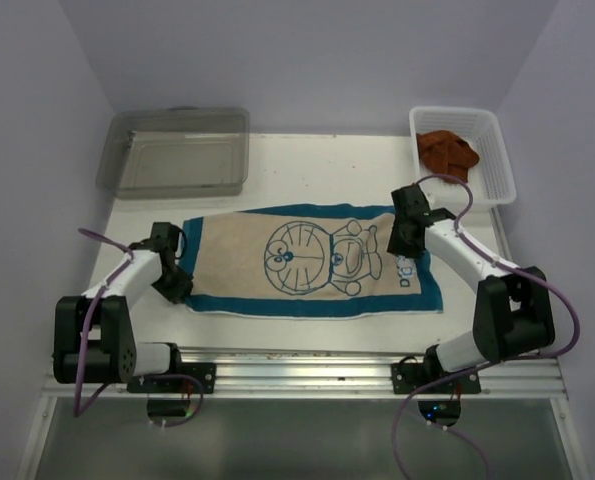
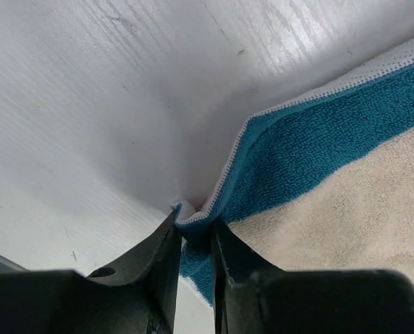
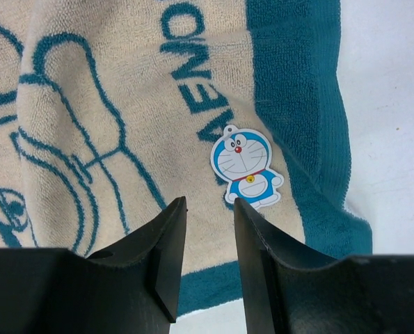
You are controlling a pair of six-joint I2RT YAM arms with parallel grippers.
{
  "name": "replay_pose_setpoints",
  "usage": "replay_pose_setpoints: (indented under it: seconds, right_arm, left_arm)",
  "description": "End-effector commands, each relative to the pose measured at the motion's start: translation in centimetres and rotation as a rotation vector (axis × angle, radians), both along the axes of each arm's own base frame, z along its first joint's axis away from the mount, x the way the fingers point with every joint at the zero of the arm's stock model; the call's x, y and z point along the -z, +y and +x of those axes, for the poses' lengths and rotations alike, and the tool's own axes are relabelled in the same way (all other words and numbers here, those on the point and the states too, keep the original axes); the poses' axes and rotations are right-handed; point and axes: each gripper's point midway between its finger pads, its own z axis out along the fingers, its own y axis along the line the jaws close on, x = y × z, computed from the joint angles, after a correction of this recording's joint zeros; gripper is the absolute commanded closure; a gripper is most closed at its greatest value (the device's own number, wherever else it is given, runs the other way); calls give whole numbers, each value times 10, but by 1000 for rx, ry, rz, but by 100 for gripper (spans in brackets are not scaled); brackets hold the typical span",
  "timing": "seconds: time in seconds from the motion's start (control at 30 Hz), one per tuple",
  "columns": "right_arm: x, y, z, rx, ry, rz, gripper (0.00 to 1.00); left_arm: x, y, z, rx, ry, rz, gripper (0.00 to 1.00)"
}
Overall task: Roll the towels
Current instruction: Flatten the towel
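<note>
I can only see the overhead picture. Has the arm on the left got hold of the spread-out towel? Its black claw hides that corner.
Observer: Yes. Its wrist camera shows the left gripper pinching the cream towel by its blue corner.
Operator: And the other claw?
Observer: The right gripper is open, with nothing in its jaws, just above the towel's other end.
Operator: Anything I'd miss from above?
Observer: A small cartoon tag lies on the towel just ahead of that gripper.
</note>
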Motion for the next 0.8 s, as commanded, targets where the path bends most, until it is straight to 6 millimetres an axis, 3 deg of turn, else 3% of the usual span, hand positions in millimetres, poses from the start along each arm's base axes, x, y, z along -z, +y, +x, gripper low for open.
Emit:
replay_pose_setpoints:
  seconds: [0.0,0.17,0.27,0.33,0.4,0.63,0.77]
  right_arm:
    - [-9,3,-9,15,-15,43,62]
    - [-8,-2,-26,60,-8,49,60]
    - [-14,-7,-41,104,-17,56,57]
    - [-20,-14,-56,146,-33,52,34]
    - [-20,-19,-68,181,-37,55,12]
    - [-20,-32,-118,322,-35,86,18]
    - [-17,-29,-134,381,-17,135,23]
  left_arm:
    - [0,6,-4,11,3,36,75]
    - [-38,13,16,33,-112,74,78]
    - [-48,12,26,55,-150,71,90]
    - [-50,12,29,69,-152,73,98]
    - [-55,12,34,76,-160,74,100]
    - [-59,10,41,107,-196,68,100]
    - [-58,8,42,123,-203,59,100]
